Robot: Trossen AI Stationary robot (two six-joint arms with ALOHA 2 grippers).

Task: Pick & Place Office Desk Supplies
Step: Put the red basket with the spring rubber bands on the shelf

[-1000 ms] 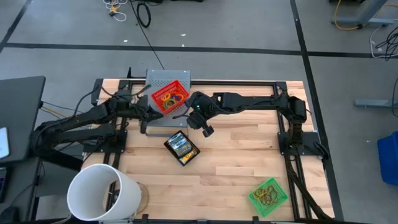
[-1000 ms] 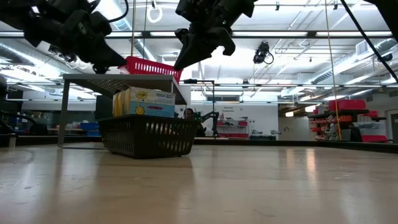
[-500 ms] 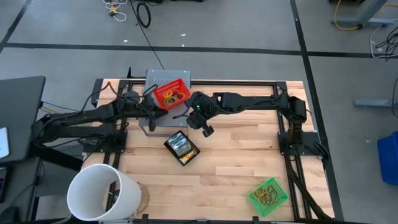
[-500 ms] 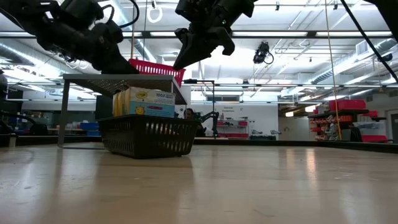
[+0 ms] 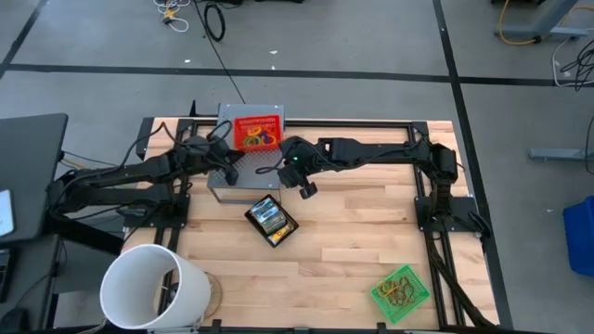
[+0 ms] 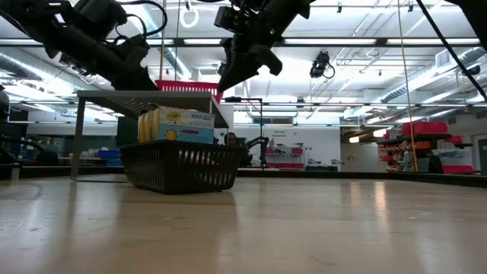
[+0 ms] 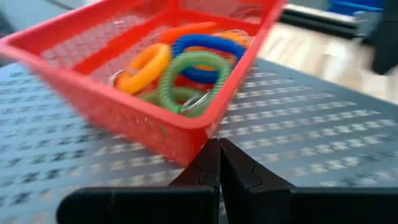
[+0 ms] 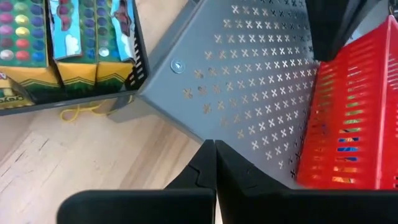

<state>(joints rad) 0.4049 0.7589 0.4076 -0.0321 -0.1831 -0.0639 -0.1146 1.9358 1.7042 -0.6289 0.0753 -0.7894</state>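
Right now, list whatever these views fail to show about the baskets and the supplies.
- Red basket, low view: contents hidden by its own wall.
- Green basket, high view: contents too small to name.
- Crayon boxes, right wrist view: cut off by the picture's edge; count unclear.
- Black basket, low view: the boxes' lower parts hidden behind its mesh.

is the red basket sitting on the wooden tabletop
No, the red basket sits on the grey perforated shelf, above the wood.

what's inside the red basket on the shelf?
The red basket on the grey shelf holds coiled loops: orange, blue and green. Anything beneath the pile is covered.
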